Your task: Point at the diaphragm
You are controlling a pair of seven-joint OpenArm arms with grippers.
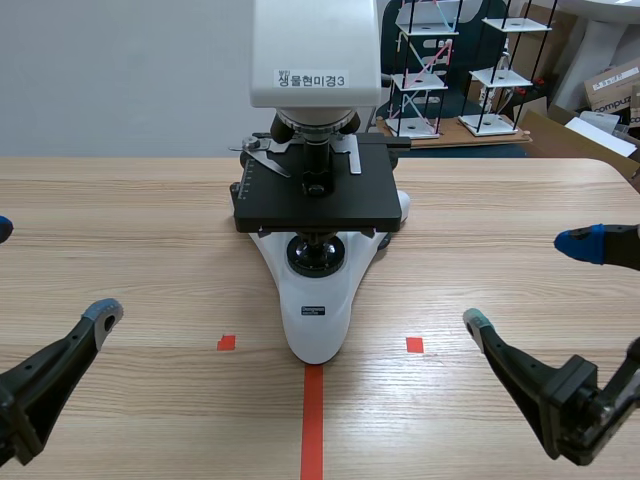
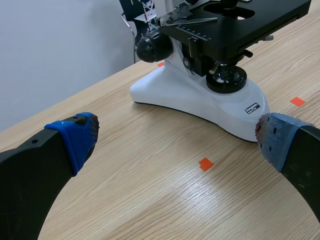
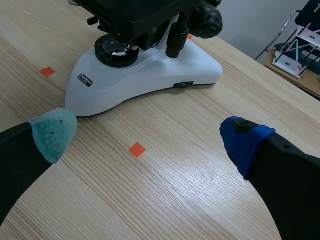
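The diaphragm point(image 1: 320, 237) is a dark, shadowed part tucked under the black stage point(image 1: 318, 205) of the white microscope point(image 1: 318, 310), just above its round lamp lens point(image 1: 320, 256), mid-bench point(image 1: 130, 230). The left claw point(image 1: 50, 270) and the right claw point(image 1: 527, 282) are raised above the bench, both spread wide, well apart from it

Scene view first: the microscope point(image 1: 318, 300) loses its top to the frame edge, and whatever sits above the white head is out of shot. The black stage point(image 1: 318, 205) covers nearly everything beneath it; the fittings point(image 1: 322, 236) between stage and base show only as a dark sliver, no detail to tell. On the left end effector point(image 1: 52, 270), one finger is almost gone past the edge, with just a blue tip peeking in. The right end effector point(image 1: 526, 282) has its arm running off the corner. Both wrist views crop the microscope above the stage. The base label point(image 2: 254, 107) is too small to read. The rack point(image 1: 425, 70) at the back is to the right of the head.
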